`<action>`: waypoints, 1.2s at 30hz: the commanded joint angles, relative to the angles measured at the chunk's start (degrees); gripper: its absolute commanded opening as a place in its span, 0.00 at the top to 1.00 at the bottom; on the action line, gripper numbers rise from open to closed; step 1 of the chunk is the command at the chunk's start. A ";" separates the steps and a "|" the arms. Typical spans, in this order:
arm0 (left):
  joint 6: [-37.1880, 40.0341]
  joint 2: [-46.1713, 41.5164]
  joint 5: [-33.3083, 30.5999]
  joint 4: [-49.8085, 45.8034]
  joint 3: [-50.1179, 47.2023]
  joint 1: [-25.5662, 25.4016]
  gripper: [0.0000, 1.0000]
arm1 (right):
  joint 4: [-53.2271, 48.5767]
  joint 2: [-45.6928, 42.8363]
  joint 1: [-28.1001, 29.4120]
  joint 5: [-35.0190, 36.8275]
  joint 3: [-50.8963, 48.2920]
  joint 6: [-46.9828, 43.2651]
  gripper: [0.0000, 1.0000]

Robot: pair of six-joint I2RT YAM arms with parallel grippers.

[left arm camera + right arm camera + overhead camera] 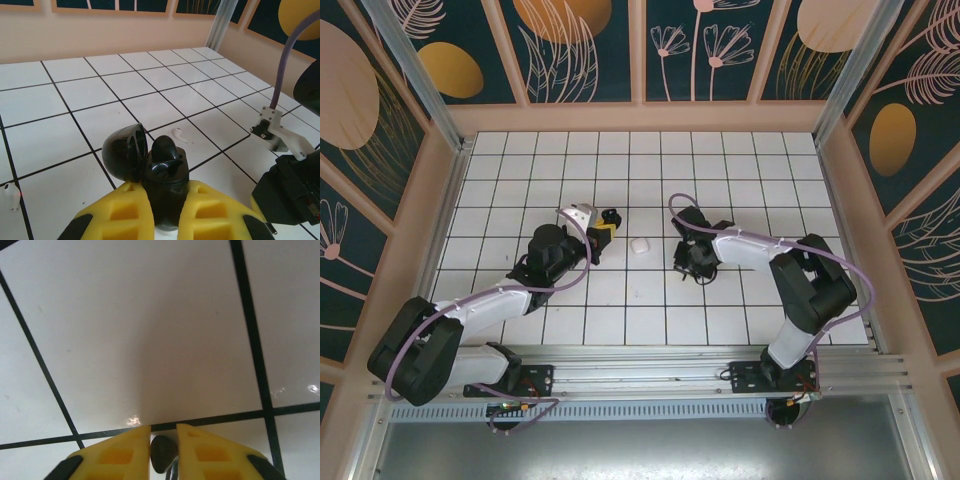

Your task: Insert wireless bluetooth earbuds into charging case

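While the left claw (pixel 165 200) clamps the open black plastic charging case (pixel 162 172), the right claw (pixel 163 435) hangs low over the white tiled counter (pixel 150 330), jaws slightly apart around a small dark earbud (pixel 162 455); grip unclear. Likely step: pickup. Next: firm pinch, carry to case.

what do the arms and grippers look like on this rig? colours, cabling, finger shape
Both arms are alike: the left arm and right arm have white links between bulky black joint housings, and a lilac cable loops loosely along each. The left gripper and right gripper have yellow wedge-shaped fingers with recessed rectangular pockets and black trim at the outer edges.
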 commanded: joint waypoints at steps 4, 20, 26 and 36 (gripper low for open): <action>-1.40 -0.57 1.99 -0.29 0.14 0.26 1.00 | -1.19 -1.23 -0.31 -0.84 1.16 -0.42 0.67; -4.36 1.24 5.96 0.57 1.73 -0.03 1.00 | 13.98 -22.50 -3.88 -8.59 -16.46 5.13 0.71; -6.70 4.85 8.06 1.88 4.06 -2.62 1.00 | 21.99 -24.18 -3.89 -9.93 -22.82 8.52 0.73; -7.09 5.59 7.97 2.42 4.37 -3.64 1.00 | 24.73 -19.36 -3.91 -9.80 -22.62 8.78 0.77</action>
